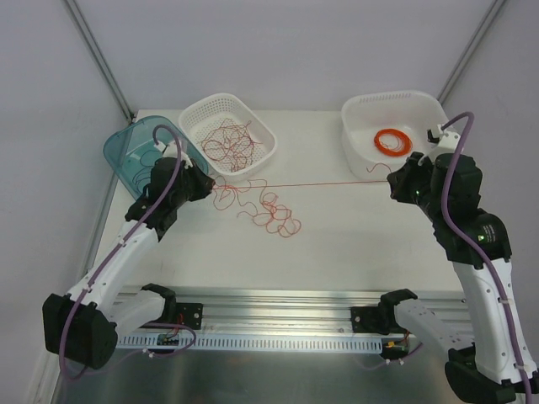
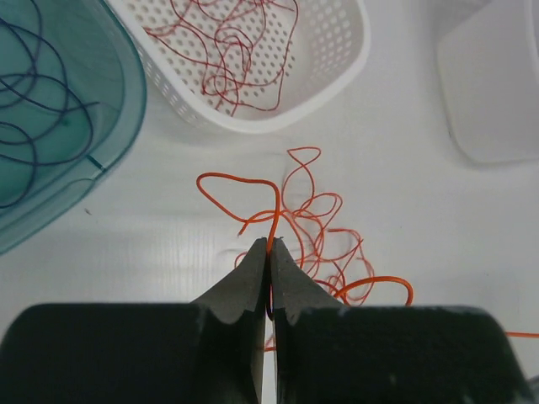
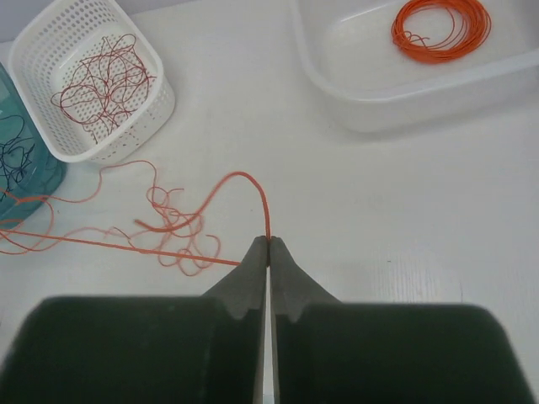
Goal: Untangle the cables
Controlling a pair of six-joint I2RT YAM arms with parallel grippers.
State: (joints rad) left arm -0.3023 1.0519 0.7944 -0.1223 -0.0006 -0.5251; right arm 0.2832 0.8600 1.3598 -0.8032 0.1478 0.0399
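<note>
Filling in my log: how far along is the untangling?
Done: red wires lie in the white basket, navy wires in the teal bin. In hand: left end effector and right end effector pinch one orange wire, stretched taut. Left: the orange tangle.

The left arm (image 1: 126,244) and right arm (image 1: 488,278) wear white shells between chunky black joint housings, black again at the bases. A purple hose (image 1: 168,181) arches off each wrist and trails down the arm to the base. The left gripper (image 1: 210,187) and right gripper (image 1: 390,183) are black. Up close, their fingers (image 2: 244,290) are dark wedges tapering to points, with small notches lower down.
</note>
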